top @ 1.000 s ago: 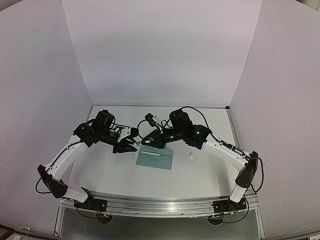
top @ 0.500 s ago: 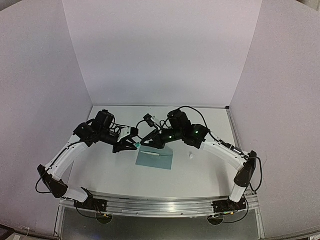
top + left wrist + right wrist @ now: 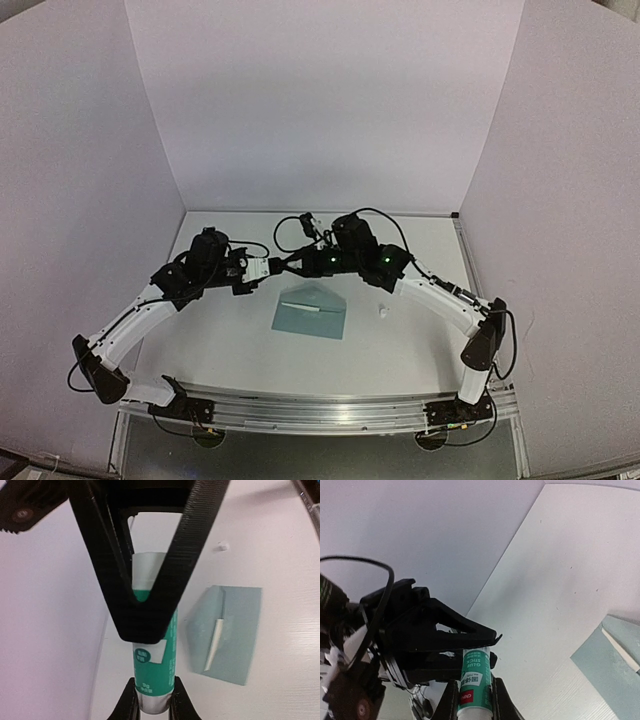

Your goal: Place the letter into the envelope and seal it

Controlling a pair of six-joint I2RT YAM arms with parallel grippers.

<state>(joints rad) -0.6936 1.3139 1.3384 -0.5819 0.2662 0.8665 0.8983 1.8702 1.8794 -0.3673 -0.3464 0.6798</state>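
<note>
Beyond the envelope (image 3: 314, 322), left end effector (image 3: 153, 701) and right end effector (image 3: 474, 698) clamp glue stick (image 3: 151, 656).

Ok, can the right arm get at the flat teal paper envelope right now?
Probably not yet: the envelope lies uncovered, but the right gripper is shut on the green-and-white glue stick, which the left gripper also holds.

OVERHEAD: a fixed camera high above the near edge looks forward and down from a distance, taking in the whole table (image 3: 400, 350) and the walls (image 3: 320, 100) around it. LEFT WRIST: mounted close behind the left gripper (image 3: 152, 702), it looks out past a glue stick (image 3: 152, 650) to the envelope (image 3: 230, 635) lying on the table beyond. RIGHT WRIST: equally close behind the right gripper (image 3: 473, 700), it faces back towards the left gripper. Both wrist views share the glue stick, and all three share the envelope.
</note>
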